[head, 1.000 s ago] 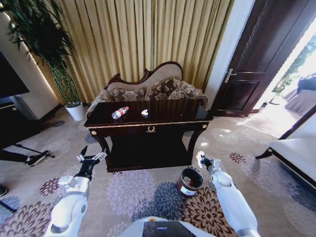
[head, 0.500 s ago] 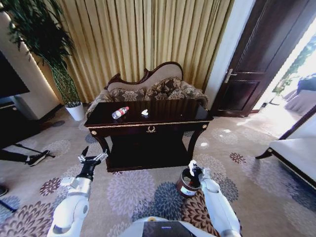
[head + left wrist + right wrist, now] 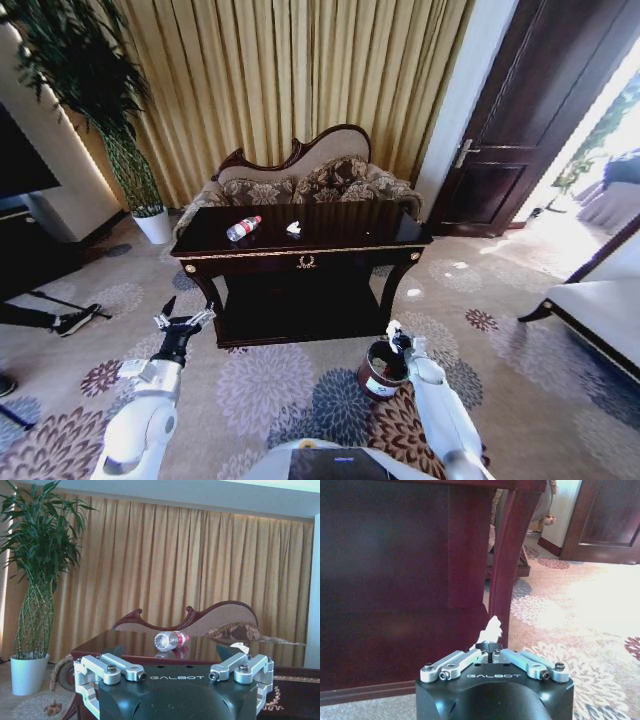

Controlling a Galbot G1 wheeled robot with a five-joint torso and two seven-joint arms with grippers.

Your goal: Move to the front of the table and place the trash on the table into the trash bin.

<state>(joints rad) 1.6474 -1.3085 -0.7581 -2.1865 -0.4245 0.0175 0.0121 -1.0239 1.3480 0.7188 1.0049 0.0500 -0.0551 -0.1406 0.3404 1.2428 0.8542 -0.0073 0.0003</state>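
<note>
1. The right end effector [image 3: 396,336] sits right over the rim of the trash bin [image 3: 383,370], at about 5 o'clock from the surface [image 3: 300,240]. In the right wrist view its fingers [image 3: 488,646] are pinched shut on a white paper wad [image 3: 490,629] – only the top of the wad pokes out above the tips, the rest is hidden.
2. The left end effector [image 3: 183,322] hangs at roughly 7 o'clock from the surface, off its front left corner, spread open and holding nothing. In the left wrist view both finger mounts stand wide apart and the dark fingertips are in view, well inside the frame.
3. Trash on the surface: a clear bottle [image 3: 243,228] with a red label lying on its side, and at 3 o'clock from it, apart, a small white scrap [image 3: 293,229] – too small to tell whether it's paper or wrapper.
4. The bin stands on the flowered carpet [image 3: 270,385] just off the surface's front right leg; its inside is dark, so I can't make out any contents.
5. The sofa [image 3: 305,175] sits at 12 o'clock, its lower half blocked by the surface.
</note>
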